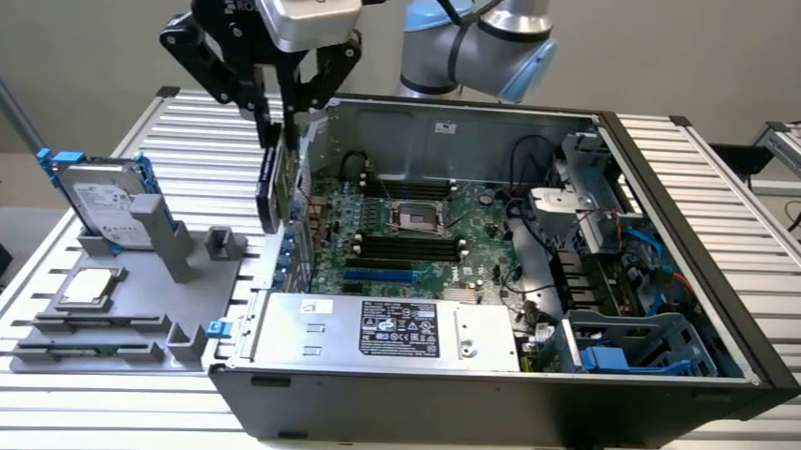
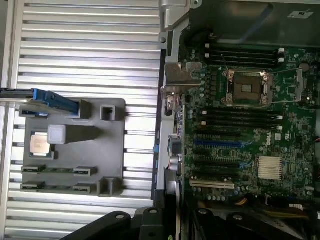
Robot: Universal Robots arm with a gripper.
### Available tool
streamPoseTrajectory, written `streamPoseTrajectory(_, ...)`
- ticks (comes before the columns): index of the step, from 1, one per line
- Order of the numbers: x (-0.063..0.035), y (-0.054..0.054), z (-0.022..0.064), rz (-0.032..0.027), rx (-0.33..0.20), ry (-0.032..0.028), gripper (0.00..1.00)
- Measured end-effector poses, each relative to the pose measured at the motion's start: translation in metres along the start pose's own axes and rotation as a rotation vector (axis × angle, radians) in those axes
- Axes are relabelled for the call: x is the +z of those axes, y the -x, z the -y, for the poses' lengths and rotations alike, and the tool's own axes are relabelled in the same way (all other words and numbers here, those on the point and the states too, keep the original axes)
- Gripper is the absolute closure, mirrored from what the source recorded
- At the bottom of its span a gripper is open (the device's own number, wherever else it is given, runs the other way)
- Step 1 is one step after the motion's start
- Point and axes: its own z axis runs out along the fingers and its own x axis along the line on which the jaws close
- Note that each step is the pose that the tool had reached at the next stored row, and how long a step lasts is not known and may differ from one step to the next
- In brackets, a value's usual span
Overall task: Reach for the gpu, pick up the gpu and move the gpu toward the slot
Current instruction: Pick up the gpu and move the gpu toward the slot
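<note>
The gpu is held edge-on in the closed gripper, apparently just above the case's wall nearest the fixture plate. It is best kept upright and level while being carried over the motherboard.

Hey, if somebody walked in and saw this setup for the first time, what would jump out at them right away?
Probably the open computer case lying on its side, with the green motherboard exposed inside. Next, the gripper above the case's wall on the exterior view's left, shut on the gpu, which hangs edge-on. Further left, a grey fixture tray holds a hard drive with blue rails, standing upright.
</note>
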Motion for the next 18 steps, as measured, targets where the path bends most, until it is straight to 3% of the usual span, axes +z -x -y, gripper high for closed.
streamPoseTrajectory(7,0.0009,0.032,0.0011,0.0,0.0,0.0012,0.74)
streamPoseTrajectory(18,0.0124,0.082,0.0001,-0.0001,0.0,0.0012,0.74)
